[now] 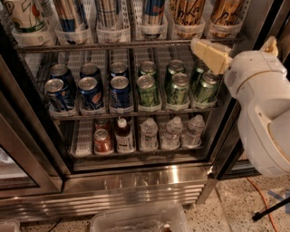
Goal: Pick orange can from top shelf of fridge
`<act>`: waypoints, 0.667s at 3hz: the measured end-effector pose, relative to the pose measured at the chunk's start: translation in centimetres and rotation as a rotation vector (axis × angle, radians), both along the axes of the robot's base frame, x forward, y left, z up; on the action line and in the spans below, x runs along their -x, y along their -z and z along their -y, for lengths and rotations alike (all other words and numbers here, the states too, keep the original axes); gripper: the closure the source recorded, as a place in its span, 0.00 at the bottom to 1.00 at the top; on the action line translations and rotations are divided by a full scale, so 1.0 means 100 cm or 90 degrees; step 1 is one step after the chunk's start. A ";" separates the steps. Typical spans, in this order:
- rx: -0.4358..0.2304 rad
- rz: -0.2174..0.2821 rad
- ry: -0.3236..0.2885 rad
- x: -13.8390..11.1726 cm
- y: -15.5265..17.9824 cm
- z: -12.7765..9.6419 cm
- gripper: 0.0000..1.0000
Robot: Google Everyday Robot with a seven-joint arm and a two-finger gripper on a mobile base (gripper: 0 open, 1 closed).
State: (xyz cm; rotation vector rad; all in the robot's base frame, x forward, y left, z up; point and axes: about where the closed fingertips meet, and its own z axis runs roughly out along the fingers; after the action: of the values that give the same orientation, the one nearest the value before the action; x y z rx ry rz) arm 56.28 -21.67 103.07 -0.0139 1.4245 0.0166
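Two tall orange cans with dark script stand at the right end of the top shelf (pixel 113 45) of the fridge (pixel 136 186): one orange can (pixel 189 12) and another (pixel 225 12) beside it, their tops cut off by the frame. My gripper (pixel 233 46) hangs just below that shelf's right end, in front of the green cans. One cream finger (pixel 210 54) points left under the orange cans. The other finger (pixel 271 44) shows behind the white wrist. The fingers are spread apart, open, with nothing between them.
Short blue cans (pixel 90 90) and green cans (pixel 148 88) fill the middle rack. Bottles (pixel 149 133) and a red can (pixel 102 140) stand on the lower rack. A clear plastic bin (pixel 136 219) and an orange cable (pixel 263 204) lie on the floor. Dark door frames flank the opening.
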 end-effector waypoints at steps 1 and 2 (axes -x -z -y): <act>0.049 0.003 -0.002 -0.007 -0.003 -0.007 0.00; 0.053 0.003 -0.001 -0.007 -0.002 -0.007 0.00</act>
State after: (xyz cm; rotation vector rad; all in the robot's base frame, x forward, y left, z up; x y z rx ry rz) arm 57.02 -20.95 103.31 -0.0834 1.4198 -0.0405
